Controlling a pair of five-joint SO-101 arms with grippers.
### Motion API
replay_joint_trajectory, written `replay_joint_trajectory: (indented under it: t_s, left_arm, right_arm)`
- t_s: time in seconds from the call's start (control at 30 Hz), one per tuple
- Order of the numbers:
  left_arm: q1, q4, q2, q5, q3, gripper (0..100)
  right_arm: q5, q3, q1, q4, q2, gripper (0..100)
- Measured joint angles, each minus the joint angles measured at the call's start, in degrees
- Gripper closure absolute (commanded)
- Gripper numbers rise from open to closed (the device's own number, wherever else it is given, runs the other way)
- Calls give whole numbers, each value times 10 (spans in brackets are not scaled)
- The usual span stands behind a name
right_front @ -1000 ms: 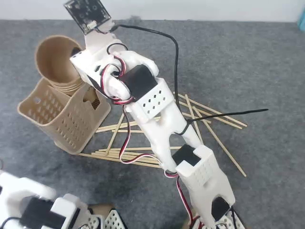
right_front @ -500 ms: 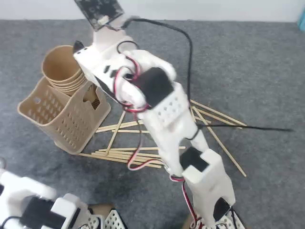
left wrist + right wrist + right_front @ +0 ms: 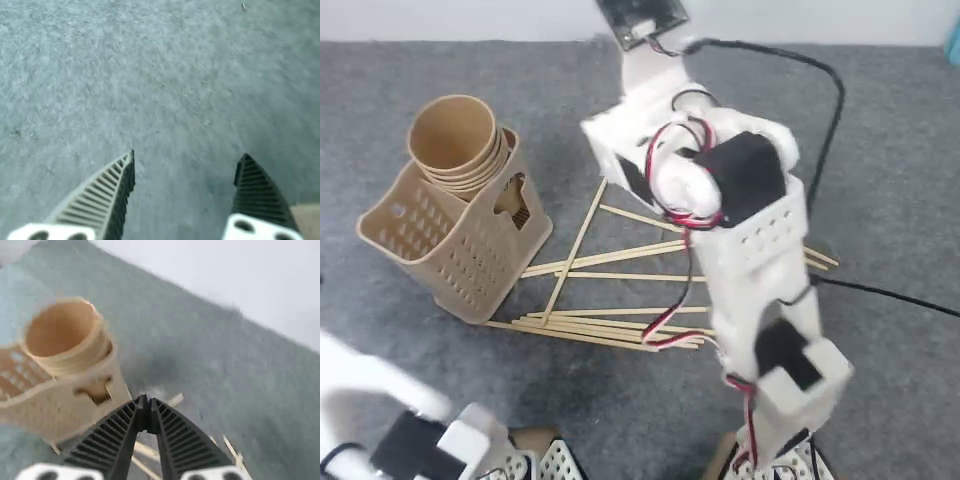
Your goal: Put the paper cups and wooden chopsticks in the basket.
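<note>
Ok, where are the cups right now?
High view, left side: the cups sit nested in the far end of the basket, with the chopsticks spread out just to its right.

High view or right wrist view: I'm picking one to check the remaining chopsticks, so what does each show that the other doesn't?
High view alone: most of the scatter of wooden chopsticks across the grey mat, including the bundle lying by the foot of the basket, plus an arm with its wires. Right wrist view alone: the right gripper, jaws shut with nothing between them. Both: the basket with the stacked paper cups standing in it, and a few chopsticks on the mat beside it.
</note>
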Motion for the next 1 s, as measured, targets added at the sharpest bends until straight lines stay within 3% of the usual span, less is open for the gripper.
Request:
replay_joint_trajectory:
  t_s: [0.33,0.43,0.63,0.83,1.0]
  left_arm:
    - [41,294,-1,0,-237,691]
    - [73,367,-1,0,-296,691]
    - [121,389,-25,34,-325,691]
    - [150,389,-62,70,-331,691]
    - [209,389,-55,100,-291,691]
  right_arm:
    - [33,540,19,-6,-220,991]
    - [46,702,48,-58,-254,991]
    - [50,974,109,-244,-299,991]
    - [54,1189,108,-477,-302,991]
    - [54,1192,106,-492,-305,991]
